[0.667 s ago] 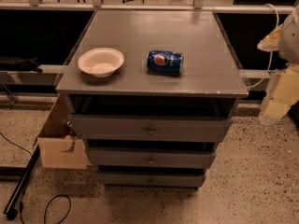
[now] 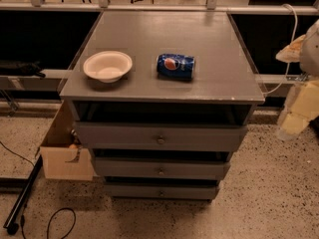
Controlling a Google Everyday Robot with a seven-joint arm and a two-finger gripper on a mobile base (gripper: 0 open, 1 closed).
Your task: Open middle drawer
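Starting at the gripper [image 2: 295, 119]: it hangs at the right edge of the camera view, off the cabinet's right side and well above the top drawer [image 2: 124, 136]. It touches nothing, and I can't make out whether it is spread or clenched. I judge it is moving while keeping the drawer fronts in view before an approach.

The middle drawer [image 2: 124, 168] sits second in the stack of three, its flat grey front facing me and its small round knob [image 2: 160, 172] at the centre. It looks shut, or nearly so, with only a dark gap above its front. The knob is the only purchase, so I expect to come in level and square to it from the front.

The top drawer's front stands just above the middle one, and its own knob sits directly over the target, so picking the wrong one is the risk. The lowest drawer [image 2: 124, 190] lies beneath. On the cabinet top [image 2: 219, 78] a white bowl [image 2: 107, 65] and a Pepsi can [image 2: 175, 66] on its side rest well clear of the fronts. A cardboard box [image 2: 62, 158] sits against the cabinet's left side.
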